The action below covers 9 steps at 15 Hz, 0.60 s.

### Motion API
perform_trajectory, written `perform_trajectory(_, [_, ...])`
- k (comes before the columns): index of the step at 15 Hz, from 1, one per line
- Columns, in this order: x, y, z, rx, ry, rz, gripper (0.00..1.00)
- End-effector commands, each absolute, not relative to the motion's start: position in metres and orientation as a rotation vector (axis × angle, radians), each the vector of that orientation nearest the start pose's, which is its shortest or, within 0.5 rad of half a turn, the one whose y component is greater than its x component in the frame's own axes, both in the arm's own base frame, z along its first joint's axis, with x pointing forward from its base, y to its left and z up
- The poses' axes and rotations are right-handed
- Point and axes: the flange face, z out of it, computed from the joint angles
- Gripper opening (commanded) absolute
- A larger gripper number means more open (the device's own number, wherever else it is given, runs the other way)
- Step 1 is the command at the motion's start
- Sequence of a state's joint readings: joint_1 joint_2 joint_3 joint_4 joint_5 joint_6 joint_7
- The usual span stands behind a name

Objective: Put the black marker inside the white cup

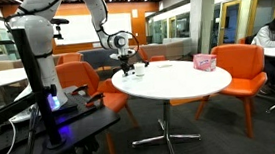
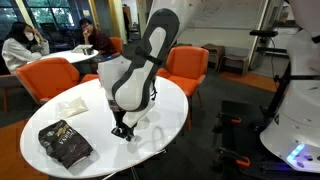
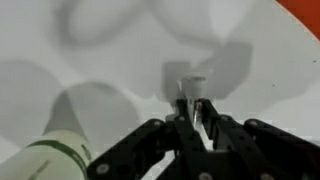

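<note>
The black two-fingered tool [image 3: 194, 112] hangs low over the round white table [image 3: 100, 50], fingers nearly together. Whether they clamp the thin black marker I cannot tell. The small white cup [image 3: 52, 160] shows just beside the tool, at the wrist view's lower left.

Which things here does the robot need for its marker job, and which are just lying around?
For the job: white cup; gripper, shut, maybe on the black marker, which I can't make out.
Just lying about: pink box; dark bag; pale paper.

Soft indoor light, overlapping shadows, blurry low-resolution wrist view.
</note>
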State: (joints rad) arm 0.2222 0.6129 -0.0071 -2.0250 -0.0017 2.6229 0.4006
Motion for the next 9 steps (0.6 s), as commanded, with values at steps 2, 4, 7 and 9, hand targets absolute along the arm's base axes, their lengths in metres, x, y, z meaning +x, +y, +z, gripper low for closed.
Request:
perform_trajectory(2, [0.567, 0.125, 0.174, -3.149, 0.303, 0.201, 0.05])
perform_trajectory(4, [0.563, 0.122, 0.203, -3.145, 0.276, 0.303, 0.05])
perform_trajectory(7, [0.558, 0.112, 0.250, -3.100, 0.230, 0.482, 0.05])
perform_trajectory(9, [0.557, 0.098, 0.278, -3.064, 0.211, 0.631, 0.05])
